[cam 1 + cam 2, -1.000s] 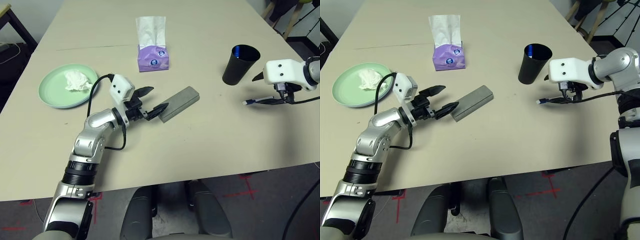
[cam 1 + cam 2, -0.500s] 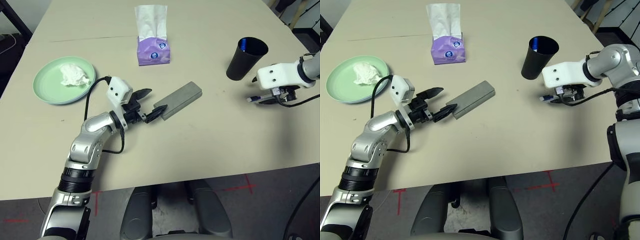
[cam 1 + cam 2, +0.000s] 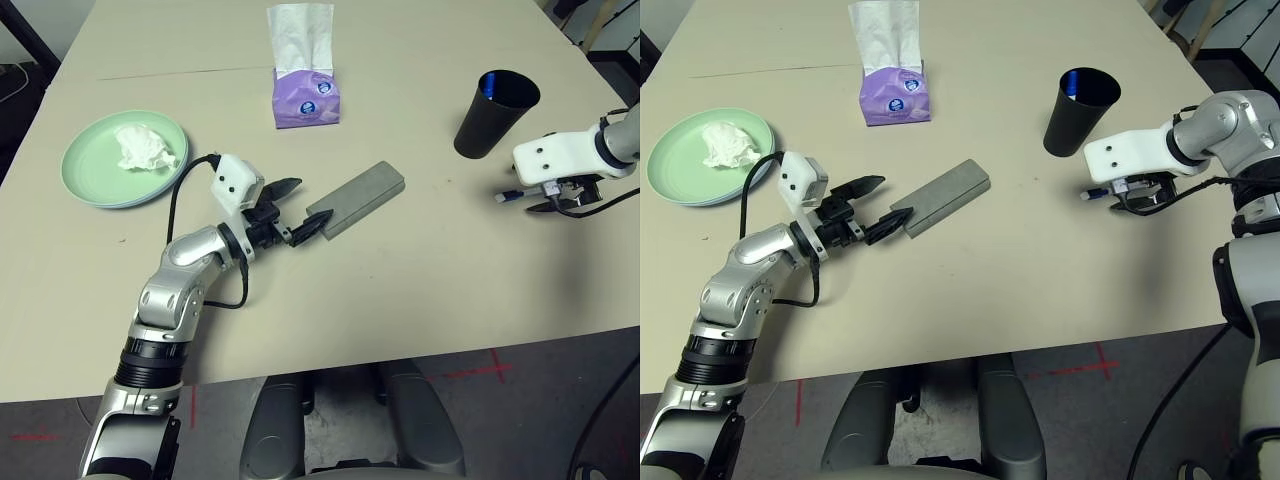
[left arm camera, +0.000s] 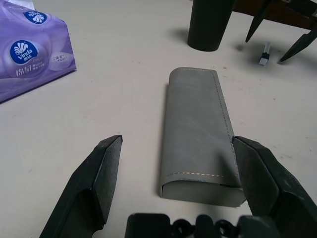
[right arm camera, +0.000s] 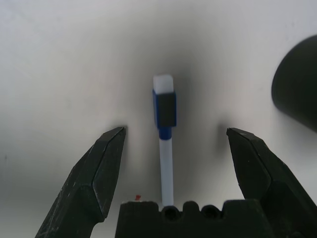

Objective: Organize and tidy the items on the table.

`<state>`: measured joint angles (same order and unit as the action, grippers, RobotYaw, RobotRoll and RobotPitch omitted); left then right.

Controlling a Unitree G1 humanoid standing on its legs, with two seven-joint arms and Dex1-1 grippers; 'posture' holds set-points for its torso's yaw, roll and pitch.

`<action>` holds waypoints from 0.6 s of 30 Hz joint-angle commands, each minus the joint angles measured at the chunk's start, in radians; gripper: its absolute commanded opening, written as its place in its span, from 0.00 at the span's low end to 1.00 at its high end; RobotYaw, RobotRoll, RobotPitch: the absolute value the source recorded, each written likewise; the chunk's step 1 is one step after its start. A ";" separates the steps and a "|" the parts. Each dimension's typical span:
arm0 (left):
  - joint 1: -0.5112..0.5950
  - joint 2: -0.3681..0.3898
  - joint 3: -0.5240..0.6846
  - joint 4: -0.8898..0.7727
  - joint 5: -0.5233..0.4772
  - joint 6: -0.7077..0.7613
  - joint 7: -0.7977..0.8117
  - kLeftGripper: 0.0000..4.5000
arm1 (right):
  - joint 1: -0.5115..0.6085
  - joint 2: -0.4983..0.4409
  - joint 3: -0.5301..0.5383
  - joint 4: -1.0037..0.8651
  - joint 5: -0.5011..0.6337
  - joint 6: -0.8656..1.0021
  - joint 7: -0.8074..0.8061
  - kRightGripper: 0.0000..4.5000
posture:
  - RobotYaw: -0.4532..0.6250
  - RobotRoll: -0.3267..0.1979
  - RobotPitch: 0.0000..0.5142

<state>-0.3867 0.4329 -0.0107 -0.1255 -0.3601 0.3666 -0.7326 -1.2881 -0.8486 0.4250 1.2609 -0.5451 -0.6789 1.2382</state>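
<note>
A grey glasses case (image 3: 362, 197) lies slanted in the middle of the table (image 3: 430, 280). My left gripper (image 3: 305, 202) stands open at its near end, one finger on each side, as the left wrist view shows (image 4: 178, 144). A white pen (image 5: 166, 134) with a blue cap lies flat on the table between the open fingers of my right gripper (image 5: 176, 132), just in front of the black cup (image 3: 495, 112). At the far left, a crumpled white tissue (image 3: 145, 148) rests on a green plate (image 3: 90, 175).
A purple tissue box (image 3: 303, 95) with a white tissue sticking up stands behind the case. A thin seam (image 3: 180, 72) crosses the table beyond it. The table's front edge runs close below both arms.
The camera view has shifted a little. My right gripper has come down closer around the pen beside the cup. The left gripper holds its place at the case.
</note>
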 commanded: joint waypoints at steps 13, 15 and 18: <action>0.049 0.005 0.006 -0.063 -0.008 0.017 0.023 1.00 | -0.006 0.016 0.005 0.008 0.005 -0.006 0.075 0.99 | 0.45 0.62 0.59; 0.050 0.005 0.007 -0.065 -0.008 0.019 0.024 1.00 | 0.000 0.017 0.005 0.005 0.007 -0.007 0.083 0.99 | 0.45 0.62 0.59; 0.050 0.006 0.009 -0.066 -0.008 0.019 0.024 1.00 | 0.006 0.018 0.005 0.002 0.007 -0.007 0.097 0.99 | 0.45 0.62 0.60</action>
<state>-0.3546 0.4350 -0.0053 -0.1755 -0.3605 0.3783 -0.7128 -1.2983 -0.8238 0.4249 1.2622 -0.5431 -0.6821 1.3191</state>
